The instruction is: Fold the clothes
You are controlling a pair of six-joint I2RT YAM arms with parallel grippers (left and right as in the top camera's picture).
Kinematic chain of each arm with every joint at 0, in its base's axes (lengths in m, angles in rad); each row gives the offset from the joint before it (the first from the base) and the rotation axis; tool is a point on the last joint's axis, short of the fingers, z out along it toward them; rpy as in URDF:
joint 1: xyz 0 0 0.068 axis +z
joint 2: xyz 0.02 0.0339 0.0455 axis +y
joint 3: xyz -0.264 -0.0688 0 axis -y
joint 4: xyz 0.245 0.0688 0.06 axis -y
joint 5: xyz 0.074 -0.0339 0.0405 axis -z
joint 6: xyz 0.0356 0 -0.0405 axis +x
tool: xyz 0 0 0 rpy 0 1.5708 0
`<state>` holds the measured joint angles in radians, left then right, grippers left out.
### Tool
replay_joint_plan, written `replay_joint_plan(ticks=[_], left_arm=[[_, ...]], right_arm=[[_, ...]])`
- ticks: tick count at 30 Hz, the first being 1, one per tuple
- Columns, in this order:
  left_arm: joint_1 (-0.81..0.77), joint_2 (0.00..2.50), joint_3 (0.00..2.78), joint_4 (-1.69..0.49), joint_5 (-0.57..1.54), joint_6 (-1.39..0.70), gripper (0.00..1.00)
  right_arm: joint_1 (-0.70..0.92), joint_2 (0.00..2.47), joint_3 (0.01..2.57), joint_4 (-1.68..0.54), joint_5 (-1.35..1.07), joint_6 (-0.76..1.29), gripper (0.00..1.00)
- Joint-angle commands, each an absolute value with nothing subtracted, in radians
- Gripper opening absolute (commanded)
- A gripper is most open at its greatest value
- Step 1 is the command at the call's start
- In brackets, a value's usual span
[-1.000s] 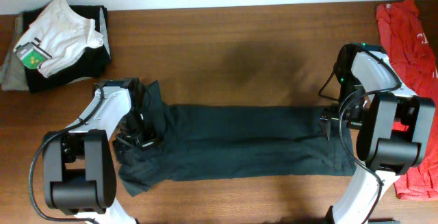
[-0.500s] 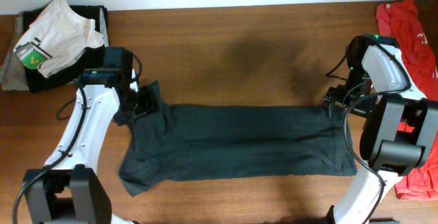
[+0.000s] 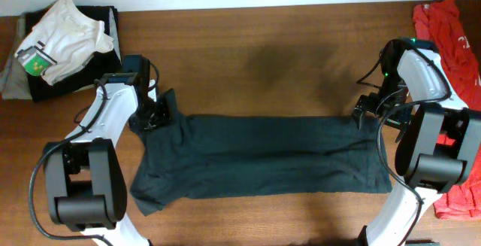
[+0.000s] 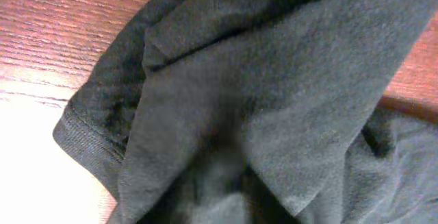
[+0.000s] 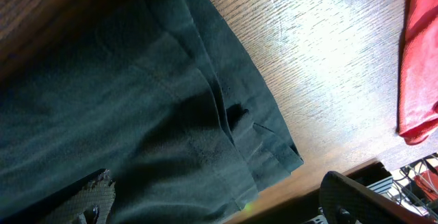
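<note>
A black T-shirt (image 3: 263, 156) lies folded into a long band across the table, lettering hidden. My left gripper (image 3: 154, 114) is at its upper left sleeve. In the left wrist view the sleeve's fabric (image 4: 274, 101) fills the picture and rises in a pinched ridge toward the jaws, whose fingers are hidden. At the shirt's upper right corner, my right gripper (image 3: 364, 116) is open. Its fingers (image 5: 96, 196) stand wide apart above the hem (image 5: 260, 142), holding nothing. A red T-shirt (image 3: 451, 43) lies crumpled at the right edge and shows again in the right wrist view (image 5: 421, 59).
A pile of garments, white (image 3: 64, 39) on black, sits at the back left corner. Bare wood table (image 3: 263, 65) stretches behind the shirt. The table's front edge runs well below the right gripper.
My left gripper moved up from the shirt's left side to the sleeve and closed down on the fabric. The right gripper shifted slightly back to the upper right corner and stayed open.
</note>
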<state>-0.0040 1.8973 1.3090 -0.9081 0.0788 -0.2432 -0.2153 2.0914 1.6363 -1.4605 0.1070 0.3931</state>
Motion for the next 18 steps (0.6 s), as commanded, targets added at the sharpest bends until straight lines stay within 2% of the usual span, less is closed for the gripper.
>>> replay_joint_plan(ticks=[1,12,18], left_arm=[[-0.001,1.895,1.314,-0.927,0.09,-0.229,0.01],[-0.001,1.806,1.314,-0.997,-0.01,-0.253,0.01],[-0.001,1.763,1.314,-1.216,-0.039,-0.381,0.01]], right_arm=[[-0.209,2.065,1.652,-1.46,0.105,0.397,0.99],[-0.209,2.065,1.652,-1.461,0.105,0.397,0.99],[-0.209,2.065,1.652,-1.485,0.105,0.379,0.99]])
